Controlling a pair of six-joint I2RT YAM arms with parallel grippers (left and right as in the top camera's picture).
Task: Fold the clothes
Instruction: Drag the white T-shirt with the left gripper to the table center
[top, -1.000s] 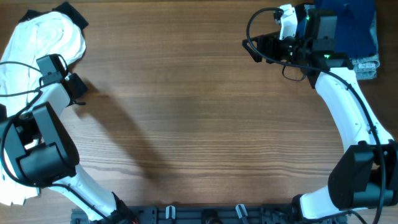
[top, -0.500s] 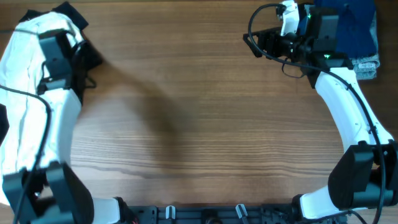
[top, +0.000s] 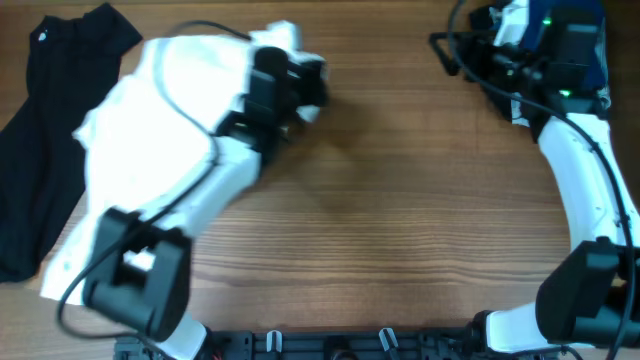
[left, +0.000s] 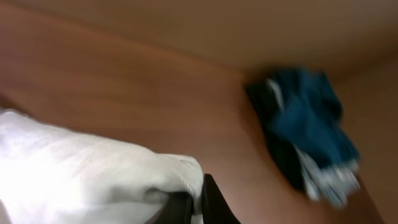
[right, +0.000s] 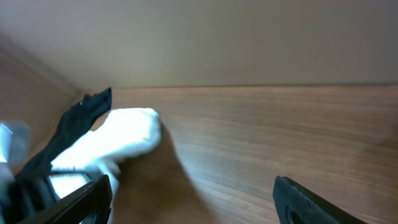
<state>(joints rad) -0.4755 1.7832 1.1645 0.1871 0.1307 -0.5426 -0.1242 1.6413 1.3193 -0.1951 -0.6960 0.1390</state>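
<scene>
Wood-grain table (top: 400, 220) runs under everything. The white T-shirt (top: 150, 140) lies across its left half, with one bunched end reaching toward the top middle, where my left gripper (top: 298, 85) sits. From overhead my own left arm (top: 215, 180), also white, lies over the shirt, so it is hard to make out where cloth ends and arm begins. The fingertips are hidden under the wrist in that view. My left wrist camera supplies that part: two dark fingers (left: 211, 202), cut off by the bottom of the frame, meet and are clenched on a thin layer of the T-shirt (left: 81, 180). That view is smeared, but it also shows a blue pile (left: 308, 124) far off on the wood. Overhead, that pile is mostly covered by my right arm (top: 575, 170).

A long black garment (top: 45, 150) lies along the left side, touching the shirt, and part of it runs off the frame's edge. My right gripper (top: 452, 55) hangs at the top right, well apart from the shirt. Overhead it is only a dark tangle with cables, so I cannot tell its state there. The right wrist camera settles it: its two fingers (right: 68, 202) stand far apart at the bottom corners, released, with bare wood showing between them. Beyond them are the shirt's white end and the black garment.
</scene>
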